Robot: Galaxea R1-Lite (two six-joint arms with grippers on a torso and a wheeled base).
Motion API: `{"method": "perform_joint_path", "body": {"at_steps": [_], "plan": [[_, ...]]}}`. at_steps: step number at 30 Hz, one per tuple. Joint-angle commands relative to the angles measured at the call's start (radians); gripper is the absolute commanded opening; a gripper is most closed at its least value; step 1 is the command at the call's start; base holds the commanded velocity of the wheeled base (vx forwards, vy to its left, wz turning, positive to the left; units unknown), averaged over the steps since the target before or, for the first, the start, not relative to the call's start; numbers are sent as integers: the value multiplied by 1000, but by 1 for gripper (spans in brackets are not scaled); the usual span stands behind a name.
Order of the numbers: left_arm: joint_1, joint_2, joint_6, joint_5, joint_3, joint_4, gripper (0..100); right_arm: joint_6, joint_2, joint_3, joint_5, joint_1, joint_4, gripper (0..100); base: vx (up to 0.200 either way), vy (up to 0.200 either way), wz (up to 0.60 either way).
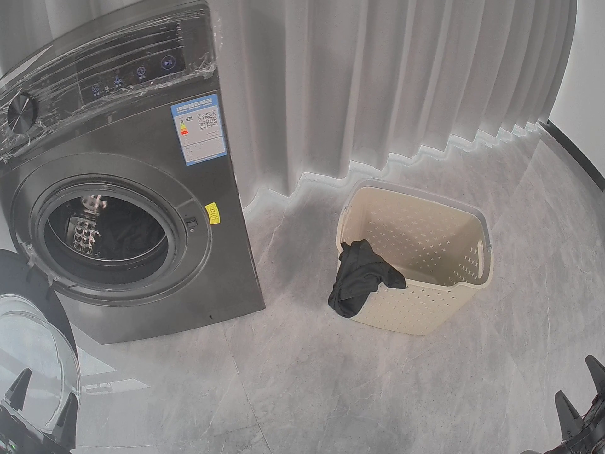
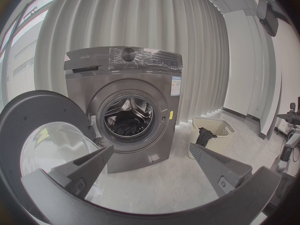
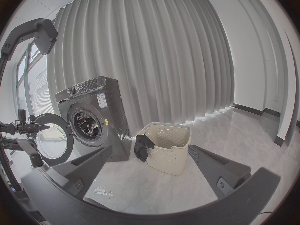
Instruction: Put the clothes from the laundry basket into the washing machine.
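A cream laundry basket [image 1: 435, 310] [image 2: 218, 141] [image 3: 162, 160] stands on the floor right of the grey washing machine [image 1: 126, 127] [image 2: 125, 75] [image 3: 93, 110]. A black garment [image 1: 360, 277] [image 2: 204, 136] [image 3: 142, 146] hangs over the basket's near left rim. Dark clothes [image 2: 128, 124] [image 1: 129, 231] lie inside the drum. The machine's round door [image 2: 40, 122] [image 1: 31, 342] [image 3: 53, 139] is swung wide. My left gripper [image 2: 151, 152] [image 1: 41, 398] is open and empty, low beside the door. My right gripper [image 3: 150, 153] [image 1: 583, 392] is open and empty, low at the right, well short of the basket.
White pleated curtains [image 1: 391, 64] hang behind the machine and basket. Grey tiled floor [image 1: 353, 386] lies open between me and both. A dark skirting [image 1: 576, 152] runs along the right wall.
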Motion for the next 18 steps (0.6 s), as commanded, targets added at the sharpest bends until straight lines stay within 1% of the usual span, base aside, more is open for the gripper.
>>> {"method": "perform_joint_path", "body": {"at_steps": [1, 2, 8, 13, 18], "plan": [[0, 3, -1, 0, 18, 0, 100, 0, -11, 18, 2, 1, 0, 100, 0, 0, 0], [0, 3, -1, 0, 18, 0, 100, 0, -11, 18, 2, 1, 0, 100, 0, 0, 0], [0, 3, -1, 0, 18, 0, 100, 1, -11, 18, 1, 1, 0, 100, 0, 0, -600], [0, 3, -2, 0, 18, 0, 100, 1, -9, 18, 1, 1, 0, 100, 0, 0, 0], [0, 3, -1, 0, 18, 0, 100, 1, -9, 18, 2, 1, 0, 100, 200, 0, 0]]}}
